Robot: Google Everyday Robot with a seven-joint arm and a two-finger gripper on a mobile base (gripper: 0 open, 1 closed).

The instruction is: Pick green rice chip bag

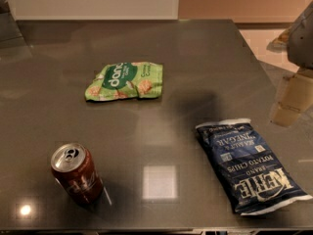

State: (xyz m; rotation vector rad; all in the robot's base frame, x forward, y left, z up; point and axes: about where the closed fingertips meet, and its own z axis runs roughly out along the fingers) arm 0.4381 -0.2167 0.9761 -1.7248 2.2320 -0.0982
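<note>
In the camera view, the green rice chip bag (124, 81) is lying flat toward the worktop's (205, 53) far edge, left of centre. The gripper (290, 101) is hovering at the right edge, well apart from the bag; it is open and empty. A can (77, 173) is sitting near the front-left corner.

Glossy table (205, 58), matt hand (292, 100) far right

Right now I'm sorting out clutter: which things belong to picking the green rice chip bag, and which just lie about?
Job: green chip bag, mid-scene; gripper, far right, away from it.
Lying about: blue chip bag, soda can.
</note>
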